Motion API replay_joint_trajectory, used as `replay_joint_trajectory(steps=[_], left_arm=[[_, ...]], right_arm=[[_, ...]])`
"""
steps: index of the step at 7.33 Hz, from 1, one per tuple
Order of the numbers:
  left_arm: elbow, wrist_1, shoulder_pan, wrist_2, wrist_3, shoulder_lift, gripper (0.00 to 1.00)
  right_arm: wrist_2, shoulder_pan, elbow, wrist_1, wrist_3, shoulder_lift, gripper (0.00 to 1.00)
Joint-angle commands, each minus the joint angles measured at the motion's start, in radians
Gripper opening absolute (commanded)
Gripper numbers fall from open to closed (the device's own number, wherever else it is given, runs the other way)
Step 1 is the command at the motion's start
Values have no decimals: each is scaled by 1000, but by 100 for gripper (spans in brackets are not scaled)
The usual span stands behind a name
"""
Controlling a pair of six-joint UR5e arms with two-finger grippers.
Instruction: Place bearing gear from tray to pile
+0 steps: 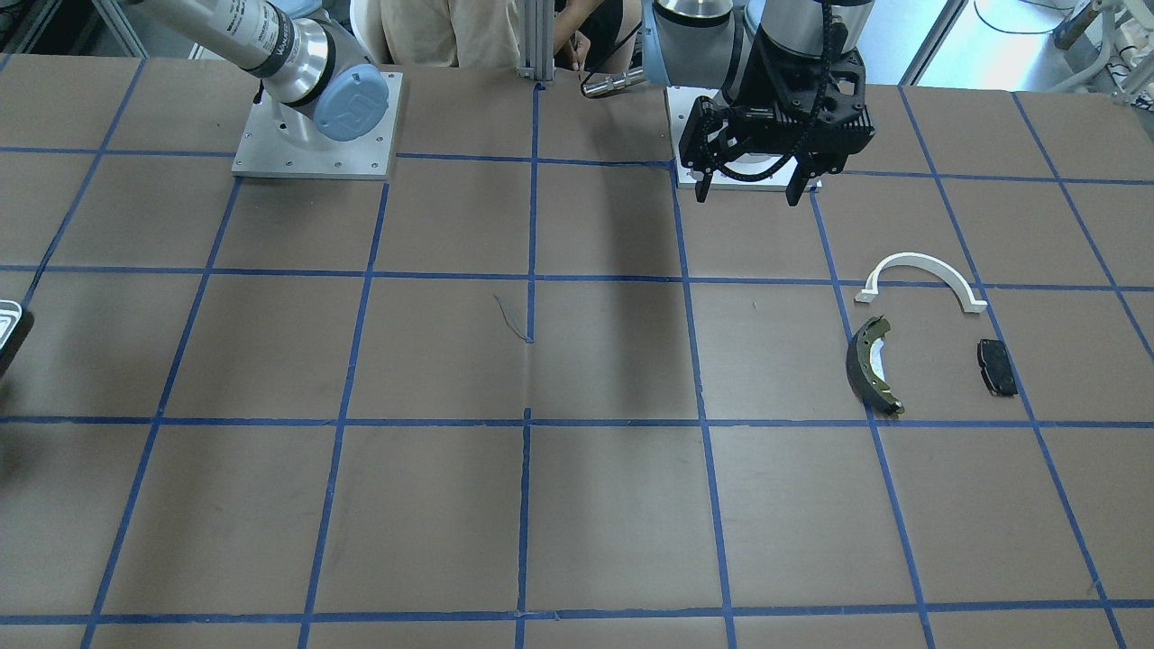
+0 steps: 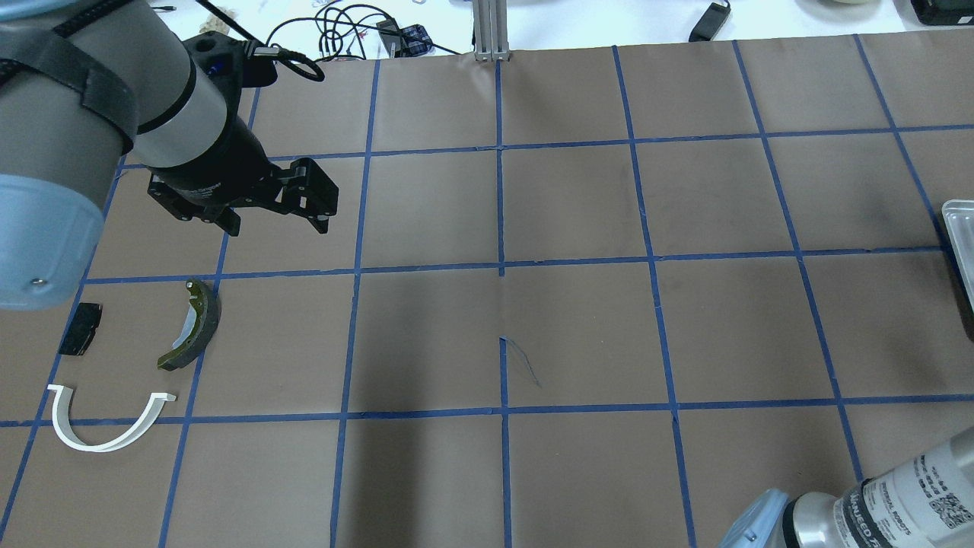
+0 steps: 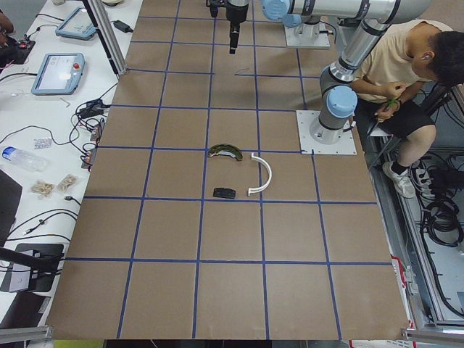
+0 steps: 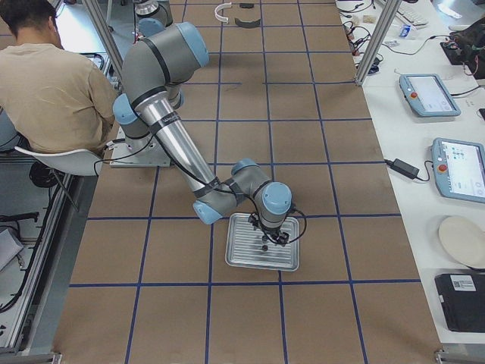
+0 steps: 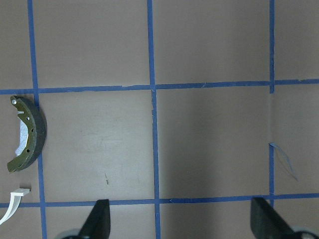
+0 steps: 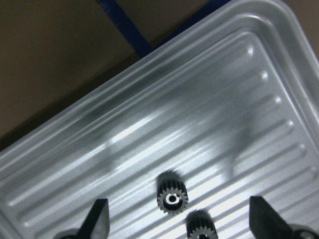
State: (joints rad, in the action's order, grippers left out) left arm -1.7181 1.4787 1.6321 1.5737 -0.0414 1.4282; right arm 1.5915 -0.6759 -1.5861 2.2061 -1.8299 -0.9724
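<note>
Right gripper, spread wide, hangs over the tray; the bearing gear lies flat nearly under its gap, with a second gear just beside it.

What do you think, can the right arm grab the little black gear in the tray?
Probably yes. The right end effector hangs open right above the tray, with the bearing gear between its fingers and nothing covering it. A second gear sits close beside, so it might get bumped.
</note>
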Motion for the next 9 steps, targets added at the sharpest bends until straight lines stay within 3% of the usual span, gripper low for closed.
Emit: replay_joint_trajectory(steps=[1,4,5,6,7,8,9], left_arm=[[0,0,0,0,0,-2,100],[0,5,0,2,0,-3,100],[0,5,0,2,0,-5,100],[0,5,0,0,0,-5,100],[2,3,0,-1,0,-5,100],[2,3,0,-4,0,-5,100],[3,3,0,-3,0,-5,100]], right_arm=[[-4,1,0,10,-83,18,100],[2,1,-2,12,-83,24,79],[5,1,-3,14,-71,27,59],[4,1,-2,39,-71,38,47],[14,1,1,70,-68,37,24],[54,1,1,70,-46,34,8],[59,-10,11,58,37,25,0]])
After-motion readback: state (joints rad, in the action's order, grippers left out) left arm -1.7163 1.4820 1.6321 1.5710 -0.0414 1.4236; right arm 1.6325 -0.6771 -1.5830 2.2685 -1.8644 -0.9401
